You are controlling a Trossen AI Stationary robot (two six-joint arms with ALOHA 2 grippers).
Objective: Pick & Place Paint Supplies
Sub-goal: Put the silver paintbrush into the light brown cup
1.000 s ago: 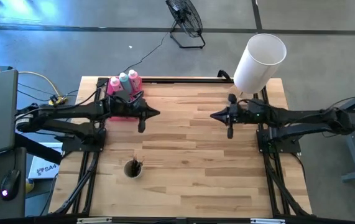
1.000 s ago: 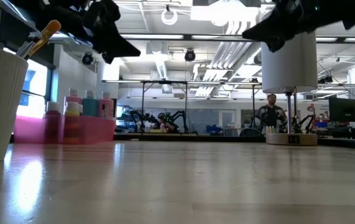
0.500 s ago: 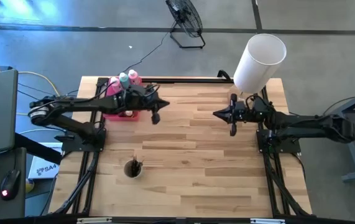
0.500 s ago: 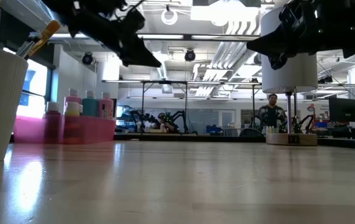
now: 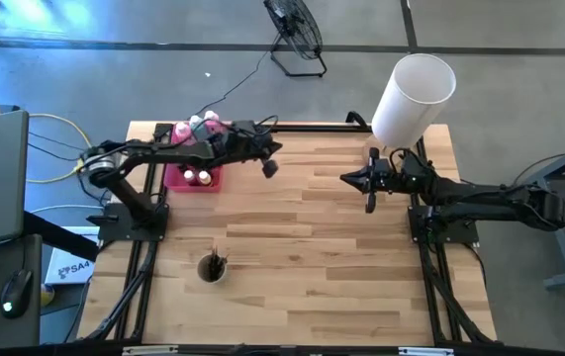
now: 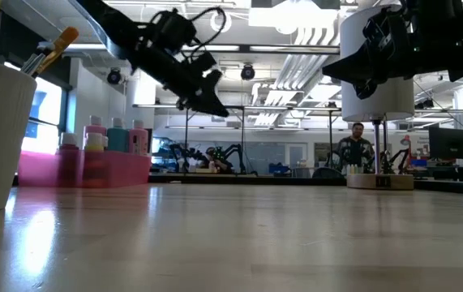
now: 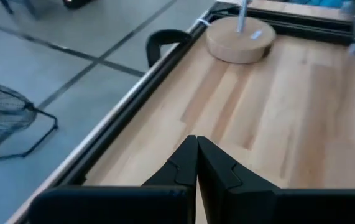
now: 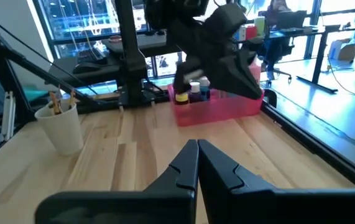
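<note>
Both my tools are pinched fully together and holding nothing. Left tool (image 5: 271,158) hangs in the air over the desk's (image 5: 302,247) far edge, just past the pink rectangular plastic tray (image 5: 177,178) in the far left corner, where the pink and teal squeeze bottles (image 5: 195,126) stand. A second ago it was nearer the tray. Right tool (image 5: 345,179) barely moved, near the far right corner.

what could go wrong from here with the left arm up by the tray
The left gripper is shut and empty beside the pink tray, so a careless sweep might topple the squeeze bottles. The right gripper sits near the white cylinder and might bump it.
</note>
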